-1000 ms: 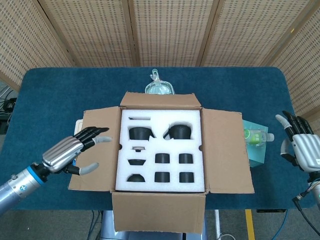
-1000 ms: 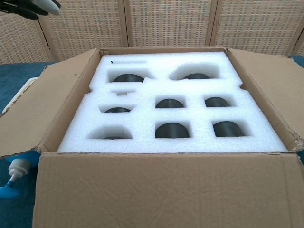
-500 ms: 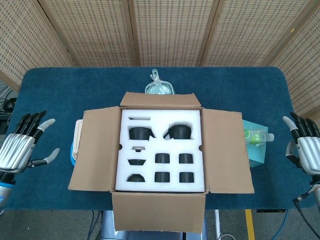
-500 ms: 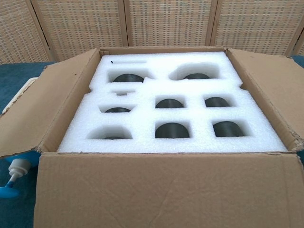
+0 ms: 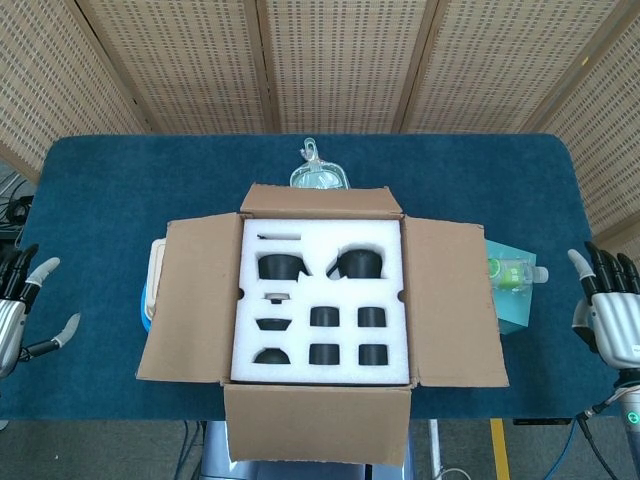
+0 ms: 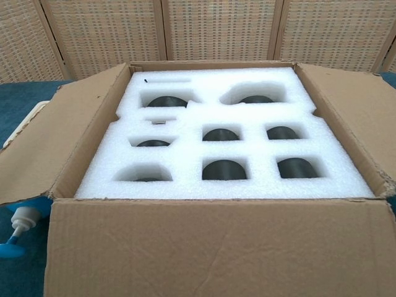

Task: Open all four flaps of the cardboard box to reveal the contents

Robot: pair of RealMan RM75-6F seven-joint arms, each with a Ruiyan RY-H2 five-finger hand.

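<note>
A blue tabletop (image 5: 120, 180) with round corners fills the middle. Behind its far edge stand tan wall panels (image 5: 330, 60) full of tiny holes, split by wooden strips. Grey floor (image 5: 520, 450) with a yellow line (image 5: 497, 447) shows below the near edge.

The left hand (image 5: 18, 310), at nine o'clock in the head view, has a ribbed silver back, black fingers and pale grey fingertips. The right hand (image 5: 608, 312), near four o'clock, has the same silver ribbed shell with black fingers and a pale grey thumb. Below it sit a silver wrist with a small green light and thin dark cables.
</note>
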